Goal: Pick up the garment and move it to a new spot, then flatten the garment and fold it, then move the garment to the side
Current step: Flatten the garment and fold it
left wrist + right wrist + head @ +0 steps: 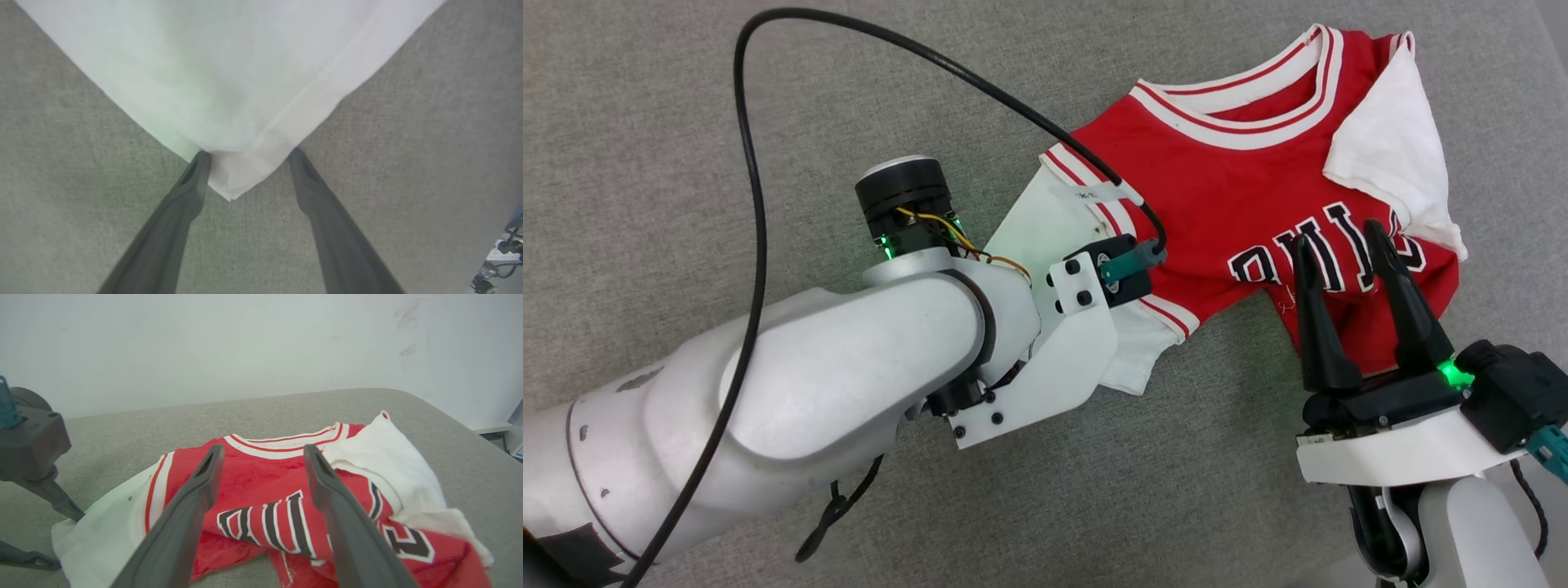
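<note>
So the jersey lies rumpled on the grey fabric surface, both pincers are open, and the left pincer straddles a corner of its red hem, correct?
Not quite. The left pincer straddles a corner of the white sleeve, not the red hem; the left wrist view shows it. The rest stands: the jersey lies rumpled on the grey fabric surface, and the right pincer is open too.

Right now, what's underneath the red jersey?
The jersey lies on the grey fabric surface, which shows all around it. Its lower part is crumpled. Anything else beneath is hidden by the cloth.
</note>
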Available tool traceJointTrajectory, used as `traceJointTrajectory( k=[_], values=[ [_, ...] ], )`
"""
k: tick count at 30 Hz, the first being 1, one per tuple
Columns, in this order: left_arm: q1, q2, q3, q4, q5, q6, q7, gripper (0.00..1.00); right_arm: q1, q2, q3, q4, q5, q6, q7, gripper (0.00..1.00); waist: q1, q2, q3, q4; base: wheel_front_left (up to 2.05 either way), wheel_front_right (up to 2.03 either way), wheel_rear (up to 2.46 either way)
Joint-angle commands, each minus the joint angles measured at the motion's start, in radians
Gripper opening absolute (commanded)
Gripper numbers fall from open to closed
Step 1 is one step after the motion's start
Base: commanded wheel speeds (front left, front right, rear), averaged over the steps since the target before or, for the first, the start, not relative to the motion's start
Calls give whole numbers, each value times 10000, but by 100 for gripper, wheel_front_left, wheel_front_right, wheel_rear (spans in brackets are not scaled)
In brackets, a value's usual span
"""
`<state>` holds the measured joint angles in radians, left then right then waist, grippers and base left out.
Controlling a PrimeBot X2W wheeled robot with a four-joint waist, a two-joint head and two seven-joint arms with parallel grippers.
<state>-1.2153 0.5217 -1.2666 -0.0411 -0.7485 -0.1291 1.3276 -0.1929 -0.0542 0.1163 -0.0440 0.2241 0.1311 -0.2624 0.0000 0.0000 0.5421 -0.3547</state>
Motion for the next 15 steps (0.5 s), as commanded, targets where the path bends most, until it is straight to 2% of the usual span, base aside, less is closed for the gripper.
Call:
traceJointTrajectory(
  k=[1,2,3,10,13,15],
  values=[
    [460,229,-264,191,129,9,145,49,-145,65,55,-7,133,-7,-32,100,0,0,43,-18,0,0,0],
    [459,275,-263,145,163,8,156,7,-149,65,76,2,145,-7,-32,100,0,0,52,-13,0,0,0],
    [443,295,-263,92,157,8,158,0,-155,65,99,15,150,-7,-33,100,0,0,52,-4,0,0,0],
    [-97,108,-161,-286,226,8,-546,0,98,57,-31,108,33,-7,-33,100,0,0,-440,423,0,0,0],
    [-146,343,-142,-646,303,8,-930,0,289,58,-186,131,-41,-7,-33,100,0,0,-870,802,0,0,0],
    [-68,703,-145,-848,237,8,-1201,0,446,57,-250,154,-98,-7,-34,100,0,0,-1148,1048,0,0,0]
  ],
)
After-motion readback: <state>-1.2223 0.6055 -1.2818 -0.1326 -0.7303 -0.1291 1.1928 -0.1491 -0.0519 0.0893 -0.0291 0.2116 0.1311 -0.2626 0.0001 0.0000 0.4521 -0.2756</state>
